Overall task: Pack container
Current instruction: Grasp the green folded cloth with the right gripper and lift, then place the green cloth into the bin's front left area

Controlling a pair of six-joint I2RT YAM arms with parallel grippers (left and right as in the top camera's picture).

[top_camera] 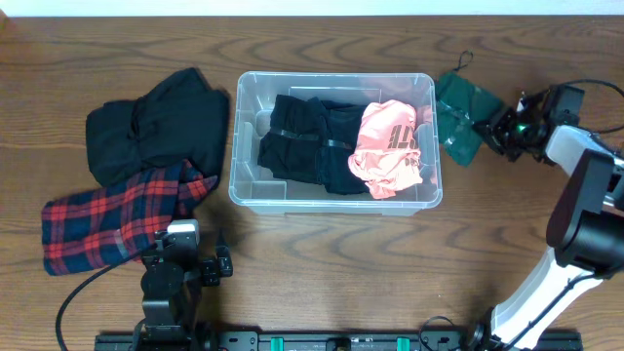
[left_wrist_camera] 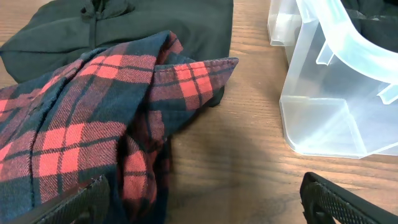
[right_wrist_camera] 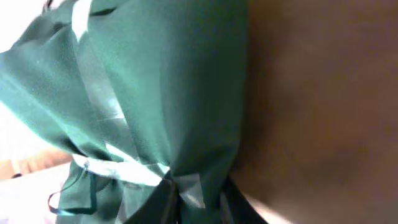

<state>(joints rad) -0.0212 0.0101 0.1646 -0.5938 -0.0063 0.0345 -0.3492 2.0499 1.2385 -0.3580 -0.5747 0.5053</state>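
The clear plastic container (top_camera: 334, 200) stands mid-table and holds black clothes (top_camera: 307, 144) and a pink garment (top_camera: 390, 146). Its corner shows in the left wrist view (left_wrist_camera: 329, 118). A dark green garment (top_camera: 460, 115) lies right of the container. My right gripper (top_camera: 497, 127) is shut on its right edge; the green cloth fills the right wrist view (right_wrist_camera: 168, 93), pinched between the fingers (right_wrist_camera: 199, 199). My left gripper (top_camera: 185, 255) is open and empty near the front edge, next to a red plaid shirt (top_camera: 117, 219), seen close in the left wrist view (left_wrist_camera: 93, 124). A black garment (top_camera: 156, 122) lies behind the shirt.
The black garment also shows at the top of the left wrist view (left_wrist_camera: 124, 25). Bare wood table (top_camera: 390, 273) lies in front of the container. The right arm's body (top_camera: 585, 214) stands at the right edge.
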